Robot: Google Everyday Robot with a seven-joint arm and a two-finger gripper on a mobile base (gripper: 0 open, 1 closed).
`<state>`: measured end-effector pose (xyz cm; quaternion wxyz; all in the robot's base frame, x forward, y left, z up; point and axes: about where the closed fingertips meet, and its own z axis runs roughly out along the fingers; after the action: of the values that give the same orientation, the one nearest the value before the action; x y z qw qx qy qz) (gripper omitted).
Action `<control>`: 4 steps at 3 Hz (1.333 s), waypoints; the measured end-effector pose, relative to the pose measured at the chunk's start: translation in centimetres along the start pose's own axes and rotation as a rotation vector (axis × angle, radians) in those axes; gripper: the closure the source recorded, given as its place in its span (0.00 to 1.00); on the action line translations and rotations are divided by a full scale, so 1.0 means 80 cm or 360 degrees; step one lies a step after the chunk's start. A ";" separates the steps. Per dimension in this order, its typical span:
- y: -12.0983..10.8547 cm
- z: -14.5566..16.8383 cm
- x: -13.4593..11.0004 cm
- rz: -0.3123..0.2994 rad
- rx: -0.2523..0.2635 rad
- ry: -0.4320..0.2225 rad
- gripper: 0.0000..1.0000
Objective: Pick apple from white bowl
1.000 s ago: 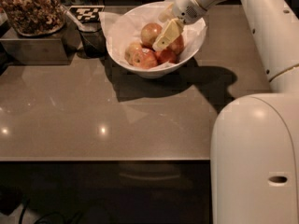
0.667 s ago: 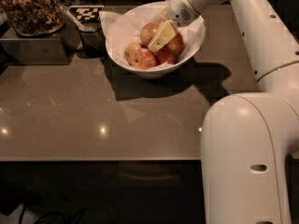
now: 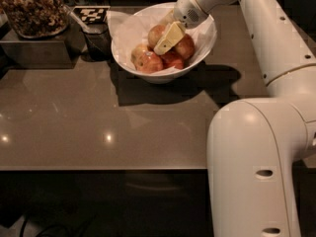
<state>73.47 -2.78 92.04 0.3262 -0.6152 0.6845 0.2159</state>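
The white bowl (image 3: 205, 39) stands at the back middle of the brown counter, lined with white paper and holding several apples. The largest apple (image 3: 155, 33), dull yellow-green with a reddish blush, lies at the top of the pile. Smaller, redder apples (image 3: 150, 62) lie around and below it. My gripper (image 3: 167, 39) reaches down into the bowl from the upper right. Its pale yellow tip rests right beside the large apple, between it and a red apple (image 3: 186, 46), and covers part of the large apple.
A clear jar of brown nuts (image 3: 30, 10) stands on a metal box at the back left. A dark cup (image 3: 98, 39) and a checkered marker (image 3: 90, 14) are left of the bowl. My white arm (image 3: 256, 147) fills the right side. The counter's front edge runs along the bottom.
The gripper has shifted slightly left inside the bowl, closer over the large apple. The arm's elbow has swung left. The apples and the bowl have not moved.
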 end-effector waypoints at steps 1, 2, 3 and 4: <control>-0.001 0.003 0.000 0.0002 -0.0007 -0.0002 0.48; -0.003 0.009 0.006 0.0015 -0.0025 -0.0002 0.71; -0.002 0.007 0.004 0.0017 -0.0026 -0.0003 0.95; 0.013 0.005 0.000 0.0066 -0.0125 -0.0104 1.00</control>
<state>72.54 -2.33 91.68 0.3194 -0.6059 0.6770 0.2692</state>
